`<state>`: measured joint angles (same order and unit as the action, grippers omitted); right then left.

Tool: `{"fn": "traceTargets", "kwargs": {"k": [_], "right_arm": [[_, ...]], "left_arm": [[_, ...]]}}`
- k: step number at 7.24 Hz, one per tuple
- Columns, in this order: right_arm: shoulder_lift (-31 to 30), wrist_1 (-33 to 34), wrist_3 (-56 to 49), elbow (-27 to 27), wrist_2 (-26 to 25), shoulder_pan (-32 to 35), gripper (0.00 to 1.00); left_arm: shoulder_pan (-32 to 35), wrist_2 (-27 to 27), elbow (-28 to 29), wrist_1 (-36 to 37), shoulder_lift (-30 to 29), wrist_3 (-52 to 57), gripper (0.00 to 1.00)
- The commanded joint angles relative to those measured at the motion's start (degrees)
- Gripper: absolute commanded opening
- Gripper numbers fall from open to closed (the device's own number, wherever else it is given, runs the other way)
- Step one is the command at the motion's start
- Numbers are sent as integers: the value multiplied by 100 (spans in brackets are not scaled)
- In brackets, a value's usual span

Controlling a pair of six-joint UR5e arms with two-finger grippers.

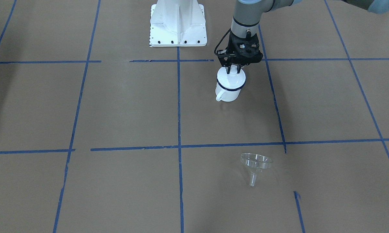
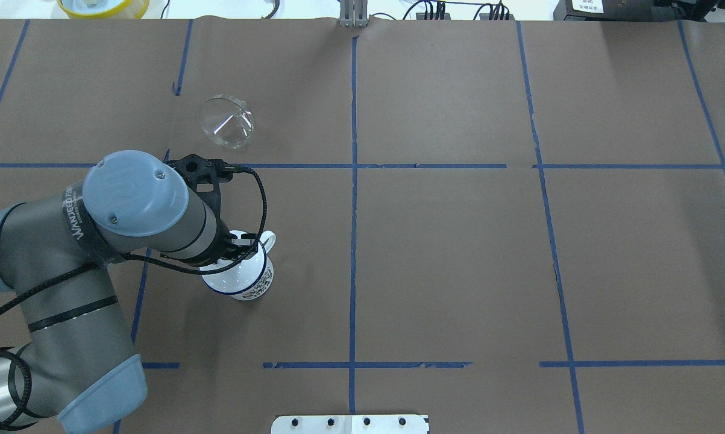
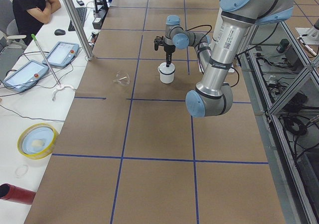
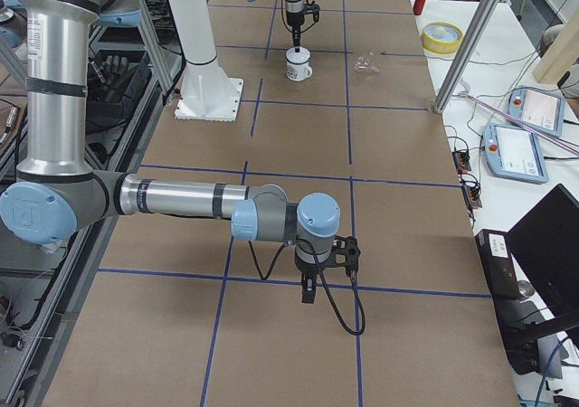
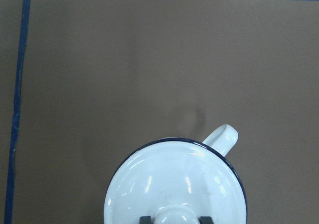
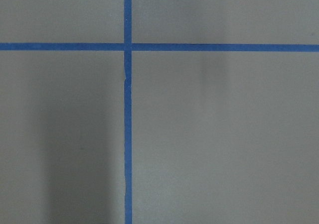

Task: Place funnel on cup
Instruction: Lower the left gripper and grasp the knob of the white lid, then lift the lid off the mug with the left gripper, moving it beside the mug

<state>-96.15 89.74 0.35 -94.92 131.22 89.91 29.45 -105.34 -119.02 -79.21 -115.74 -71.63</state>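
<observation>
Lid (image 5: 174,184) in the way: round, white, glossy, seated on the cup (image 1: 228,92) and closing the very mouth meant for the funnel (image 1: 255,163). Hence the left pincer (image 1: 232,69) pointing straight down over it, fingers drawn in close on either side of the small domed knob (image 5: 174,215) and seemingly gripping it. Not yet lifted, lid sitting flush inside the dark blue rim. Probably the opening step: clearing the cup before anything can go on top.

Cup upright on the tabletop (image 1: 116,106), white enamel with hard highlights, loop handle (image 5: 222,136) jutting to one side, faint pattern low on the wall in the overhead view. Funnel well apart from it, beyond a line of blue tape (image 1: 213,145), lying on its side, wide cone and thin spout both down toward the tabletop. Clear plastic, hard to read against matt brown paper. Untouched, so most of the task left.

Right pincer (image 4: 309,294) far off, hanging over bare paper, nothing seen in it. Opening impossible to tell from that side view.
</observation>
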Motion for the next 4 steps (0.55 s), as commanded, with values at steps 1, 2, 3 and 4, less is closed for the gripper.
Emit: {"fn": "traceTargets", "kwargs": {"k": [1,2,3,4], "right_arm": [[0,0,0,0,0,0,100],[0,0,0,0,0,0,100],[0,0,0,0,0,0,100],[0,0,0,0,0,0,100]], "left_arm": [[96,-13,-348,124,-1,0,0],[392,-13,-481,325,-10,9,0],[674,-13,-578,536,-10,435,0],[868,-13,-587,599,121,953,0]]}}
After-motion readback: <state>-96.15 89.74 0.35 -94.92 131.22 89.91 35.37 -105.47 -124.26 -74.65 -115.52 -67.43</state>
